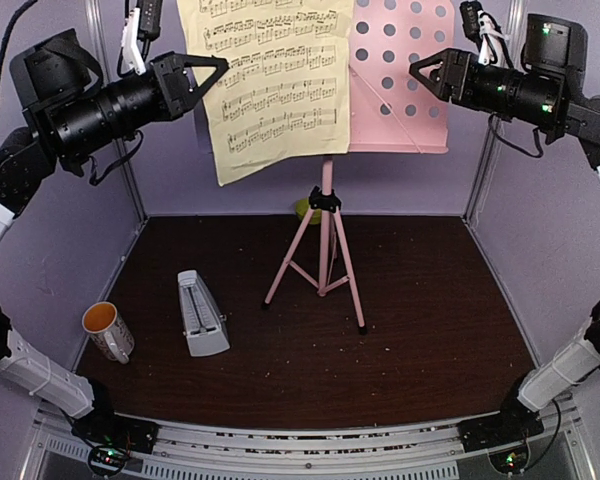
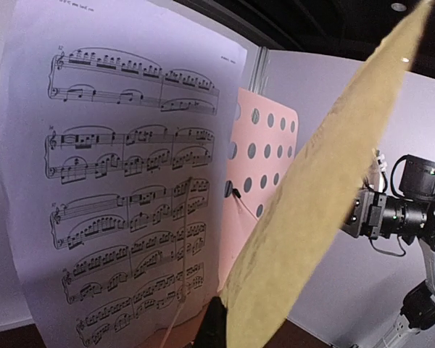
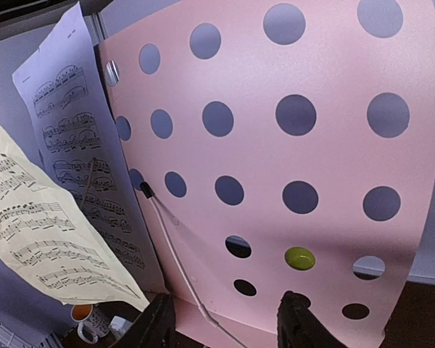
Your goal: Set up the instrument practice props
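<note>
The pink tripod music stand (image 1: 325,240) stands mid-table, its perforated desk (image 1: 400,90) high at the back. My left gripper (image 1: 216,68) is shut on the left edge of the pale-yellow page (image 1: 275,85), holding it over the desk's left half. In the left wrist view the yellow page (image 2: 326,203) curves out from my gripper (image 2: 225,313), with the lavender page (image 2: 123,188) resting on the desk (image 2: 264,167) behind it. My right gripper (image 1: 418,72) is open and empty at the desk's right side, its fingers (image 3: 299,320) before the desk (image 3: 290,167). The grey metronome (image 1: 202,314) sits on the table at left.
A white mug with orange inside (image 1: 108,331) stands left of the metronome and also shows in the right wrist view (image 3: 87,319). A lime-green bowl (image 1: 303,209) sits behind the stand, seen through a desk hole (image 3: 299,257). Purple walls enclose the table.
</note>
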### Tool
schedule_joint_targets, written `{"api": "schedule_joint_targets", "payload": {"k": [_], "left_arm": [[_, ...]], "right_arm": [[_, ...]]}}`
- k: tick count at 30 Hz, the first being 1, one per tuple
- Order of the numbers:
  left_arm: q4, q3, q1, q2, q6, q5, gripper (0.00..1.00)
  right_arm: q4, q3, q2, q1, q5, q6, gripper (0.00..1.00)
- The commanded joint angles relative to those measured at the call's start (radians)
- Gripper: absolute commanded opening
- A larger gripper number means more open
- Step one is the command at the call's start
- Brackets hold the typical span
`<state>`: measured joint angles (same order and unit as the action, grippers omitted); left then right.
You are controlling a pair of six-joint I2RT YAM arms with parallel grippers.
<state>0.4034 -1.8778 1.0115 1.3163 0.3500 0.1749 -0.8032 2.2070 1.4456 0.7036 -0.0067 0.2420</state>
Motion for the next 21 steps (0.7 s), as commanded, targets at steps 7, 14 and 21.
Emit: {"api": "schedule_joint_targets", "payload": {"k": [7,14,21], "left_arm": [[0.025,-0.127,0.001,0.049,-0.014,0.116,0.0],[0.0,-0.133,0.001,0.05,-0.023,0.127,0.0],[-0.009,-0.113,0.002,0.045,-0.046,0.135,0.0]], "right_arm": [[-0.071,0.125,0.111,0.071,0.062,-0.055,0.5],[-0.103,0.195,0.176,0.112,0.124,-0.087,0.49],[-0.132,0.224,0.22,0.149,0.203,-0.118,0.43]]}}
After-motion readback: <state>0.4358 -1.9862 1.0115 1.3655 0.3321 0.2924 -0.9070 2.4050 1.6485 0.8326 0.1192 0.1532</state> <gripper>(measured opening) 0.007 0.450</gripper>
